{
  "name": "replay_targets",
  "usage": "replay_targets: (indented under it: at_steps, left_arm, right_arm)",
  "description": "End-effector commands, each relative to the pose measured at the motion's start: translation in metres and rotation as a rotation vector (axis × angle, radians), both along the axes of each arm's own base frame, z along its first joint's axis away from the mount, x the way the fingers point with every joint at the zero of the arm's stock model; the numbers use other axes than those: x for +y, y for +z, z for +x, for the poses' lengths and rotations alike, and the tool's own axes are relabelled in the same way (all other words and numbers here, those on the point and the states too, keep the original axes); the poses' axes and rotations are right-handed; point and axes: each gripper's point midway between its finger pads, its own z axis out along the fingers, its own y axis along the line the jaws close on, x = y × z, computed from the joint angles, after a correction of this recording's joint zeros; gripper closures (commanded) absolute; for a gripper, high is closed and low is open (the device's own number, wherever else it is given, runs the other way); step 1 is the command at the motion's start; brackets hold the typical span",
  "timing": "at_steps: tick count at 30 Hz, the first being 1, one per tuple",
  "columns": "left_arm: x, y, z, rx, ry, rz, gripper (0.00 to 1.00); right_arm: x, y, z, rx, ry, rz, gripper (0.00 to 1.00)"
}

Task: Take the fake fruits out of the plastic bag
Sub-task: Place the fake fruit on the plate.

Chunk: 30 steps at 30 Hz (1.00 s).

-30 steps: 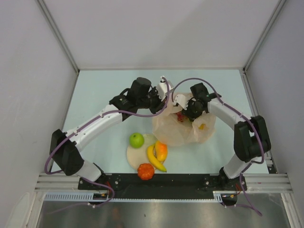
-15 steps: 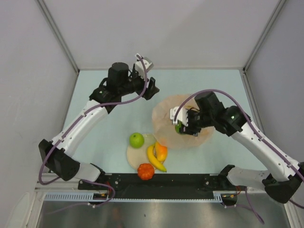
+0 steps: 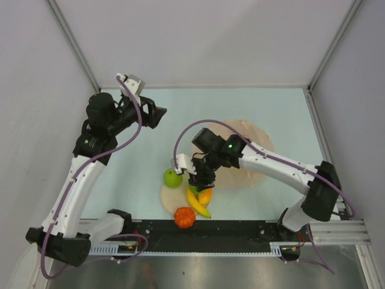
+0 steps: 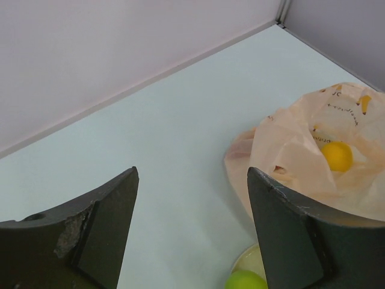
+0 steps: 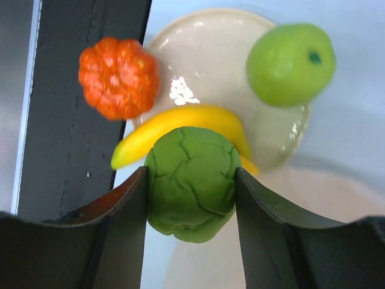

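- The right jaws are clamped on a wrinkled green fruit point(image 5: 191, 180). It is dull and lobed, with creases across its skin.
- It hangs over the right part of the round beige plate point(image 5: 204, 48), directly above the banana point(image 5: 180, 123) (whether the two touch cannot be told).
- A smooth, glossy green apple point(image 3: 173, 177) sits at the plate's far-left rim.
- The yellow banana curves along the plate's right side, and an orange-yellow mango point(image 3: 206, 195) lies just beside it on the right.
- A knobbly red-orange piece point(image 3: 184, 217) lies at the plate's near edge, partly over the black rail point(image 3: 240, 229).
- The plastic bag point(image 3: 260, 137) lies on the pale table point(image 3: 132, 180), to the right of the plate and farther back. It is thin, crinkly and translucent peach-pink, with small orange and yellow prints.
- The right arm point(image 3: 271, 161) crosses above the bag.
- A round yellow lemon point(image 4: 335, 155) shows through the bag's film from inside.
- The left jaws stand wide apart with nothing between them, raised at the far left of the table, well apart from the bag and the plate
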Motion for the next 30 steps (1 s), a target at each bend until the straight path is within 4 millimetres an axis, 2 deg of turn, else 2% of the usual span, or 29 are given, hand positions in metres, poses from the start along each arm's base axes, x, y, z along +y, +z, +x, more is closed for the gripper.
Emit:
replay_targets:
  at_steps: [1,5,8,12,13,17,21,24,25,26,29,30]
  left_arm:
    - [0.017,0.001,-0.013,-0.008,0.013,-0.047,0.21]
    - [0.027,-0.002,-0.022,-0.012,0.026,-0.049,0.21]
    - [0.029,-0.003,-0.026,-0.018,0.021,-0.042,0.22]
    - [0.029,-0.005,-0.024,-0.009,0.008,-0.051,0.21]
    - [0.029,-0.004,-0.024,-0.010,0.007,-0.053,0.21]
    - [0.029,-0.007,-0.022,-0.002,0.001,-0.055,0.21]
    - [0.028,-0.011,-0.019,0.005,-0.003,-0.056,0.21]
    - [0.025,-0.014,-0.017,0.027,-0.013,-0.076,0.21]
    - [0.024,-0.015,-0.015,0.034,-0.017,-0.081,0.20]
    - [0.022,-0.013,-0.014,0.033,-0.023,-0.084,0.20]
    - [0.017,-0.013,-0.009,0.042,-0.049,-0.096,0.20]
    - [0.015,-0.014,-0.008,0.047,-0.056,-0.100,0.20]
  right_arm:
    - [0.050,0.007,0.001,0.028,0.026,0.110,0.66]
    - [0.058,-0.018,0.032,0.077,-0.095,0.083,0.66]
    - [0.051,-0.031,0.067,0.083,-0.194,0.072,0.66]
    - [0.050,-0.045,0.083,0.103,-0.228,0.052,0.64]
    - [0.050,-0.056,0.085,0.112,-0.224,0.030,0.64]
    - [0.055,-0.070,0.080,0.138,-0.210,0.010,0.63]
    - [0.058,-0.087,0.060,0.168,-0.168,-0.035,0.59]
    - [0.055,-0.095,0.055,0.162,-0.185,-0.072,0.36]
    - [0.052,-0.095,0.060,0.159,-0.209,-0.078,0.11]
    - [0.051,-0.088,0.064,0.156,-0.229,-0.060,0.02]
    - [0.044,-0.068,0.080,0.141,-0.279,-0.013,0.00]
    - [0.041,-0.050,0.083,0.122,-0.284,0.020,0.00]
